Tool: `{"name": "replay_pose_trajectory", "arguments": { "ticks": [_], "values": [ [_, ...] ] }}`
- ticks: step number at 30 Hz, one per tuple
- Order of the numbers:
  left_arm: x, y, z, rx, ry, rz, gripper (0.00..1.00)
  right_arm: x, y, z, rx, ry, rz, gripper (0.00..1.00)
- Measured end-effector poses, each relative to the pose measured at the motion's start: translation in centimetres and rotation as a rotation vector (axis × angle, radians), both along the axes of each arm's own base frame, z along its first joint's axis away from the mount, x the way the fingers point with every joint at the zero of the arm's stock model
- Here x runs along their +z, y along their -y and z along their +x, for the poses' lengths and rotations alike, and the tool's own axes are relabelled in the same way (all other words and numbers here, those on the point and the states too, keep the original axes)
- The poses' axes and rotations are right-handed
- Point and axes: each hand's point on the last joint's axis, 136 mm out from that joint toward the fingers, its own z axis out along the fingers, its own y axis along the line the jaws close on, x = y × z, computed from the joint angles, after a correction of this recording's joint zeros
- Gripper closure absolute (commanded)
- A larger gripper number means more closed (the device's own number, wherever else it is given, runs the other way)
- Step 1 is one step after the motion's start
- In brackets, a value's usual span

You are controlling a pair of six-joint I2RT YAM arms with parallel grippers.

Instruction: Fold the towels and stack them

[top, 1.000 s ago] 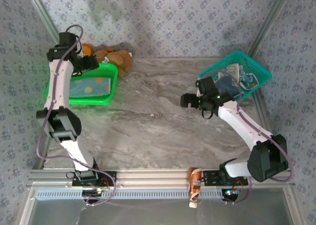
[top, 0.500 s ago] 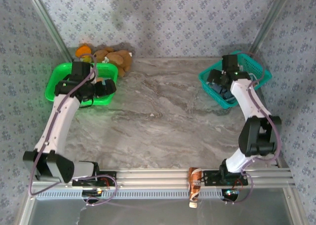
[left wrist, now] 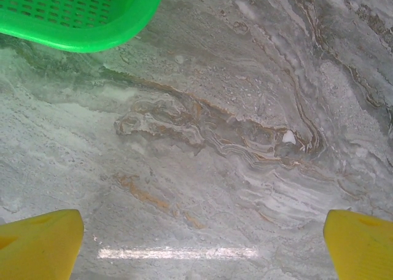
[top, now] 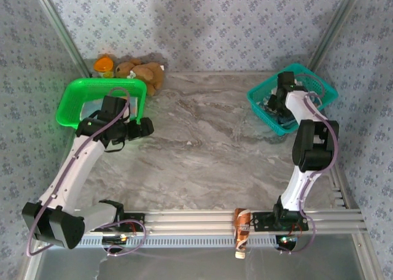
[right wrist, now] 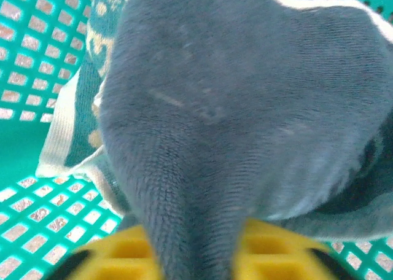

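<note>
In the right wrist view a blue-grey towel point(right wrist: 233, 96) bulges up, and a fold of it is pinched between my right gripper's point(right wrist: 196, 255) yellow fingers point(right wrist: 276, 255), which are shut on it. Under it lies a second towel point(right wrist: 92, 65), teal with a cream edge, on the mesh of the teal basket point(right wrist: 37, 53). From above, my right gripper point(top: 279, 101) is down inside that teal basket point(top: 316, 83) at the back right. My left gripper point(top: 139, 129) hovers over bare marble just right of the green basket point(top: 73, 99). Its yellow fingertips point(left wrist: 40, 246) stand wide open around nothing.
A brown plush toy point(top: 144, 72) and an orange object point(top: 103, 64) lie at the back wall behind the green basket point(left wrist: 80, 22). The marble table point(top: 202, 145) stretches between the two baskets. A small brown object point(top: 241, 228) sits on the front rail.
My left arm swung out of the green basket to the table beside it and its gripper opened. My right gripper reached down into the teal basket and shut on the blue-grey towel.
</note>
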Motion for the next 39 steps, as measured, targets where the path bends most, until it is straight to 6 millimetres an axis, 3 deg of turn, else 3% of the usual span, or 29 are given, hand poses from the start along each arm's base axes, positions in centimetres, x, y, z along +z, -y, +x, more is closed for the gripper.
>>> {"name": "replay_pose_trajectory", "arguments": {
  "ticks": [3,6,9,11,15,18,22,25,29,30,32,35,39],
  "values": [
    [0.3,-0.2,-0.1,0.005,0.014,0.003,0.00,0.9,0.4,-0.1,-0.010,0.016,-0.013,1.00],
    [0.4,-0.2,-0.1,0.005,0.017,0.004,0.00,3.6,0.7,-0.3,-0.010,0.072,-0.043,1.00],
    [0.4,-0.2,0.0,0.005,0.017,0.004,0.00,8.7,0.3,-0.2,0.012,0.184,-0.080,1.00],
    [0.4,-0.1,0.2,0.005,0.020,0.003,0.00,13.4,-0.8,-0.3,0.050,0.295,-0.104,1.00],
    [0.5,0.1,0.8,0.003,0.021,0.003,0.00,22.2,-5.2,-1.4,0.169,0.506,-0.114,1.00],
    [0.8,0.2,1.3,0.000,0.028,0.002,0.00,27.3,-9.3,-2.6,0.266,0.630,-0.088,1.00],
    [1.1,0.3,1.5,-0.007,0.036,0.002,0.00,30.4,-15.0,-4.1,0.403,0.718,-0.012,0.92],
    [1.1,0.3,1.5,-0.007,0.036,0.002,0.00,29.8,-19.6,-5.2,0.509,0.725,0.056,0.93],
    [1.0,0.3,1.5,-0.007,0.037,0.001,0.00,24.5,-25.5,-7.0,0.628,0.644,0.147,0.89],
    [1.0,0.3,1.4,-0.007,0.037,0.001,0.00,22.0,-27.0,-7.7,0.656,0.594,0.172,0.81],
    [0.6,0.3,1.3,-0.006,0.030,0.003,0.00,17.5,-29.2,-8.9,0.690,0.501,0.218,0.52],
    [-0.2,0.4,0.9,-0.010,0.012,-0.001,0.00,11.2,-32.1,-10.7,0.739,0.354,0.246,0.31],
    [-1.7,1.2,0.3,-0.029,-0.021,-0.010,0.01,6.5,-34.8,-12.2,0.785,0.231,0.262,0.30]
  ]
}}
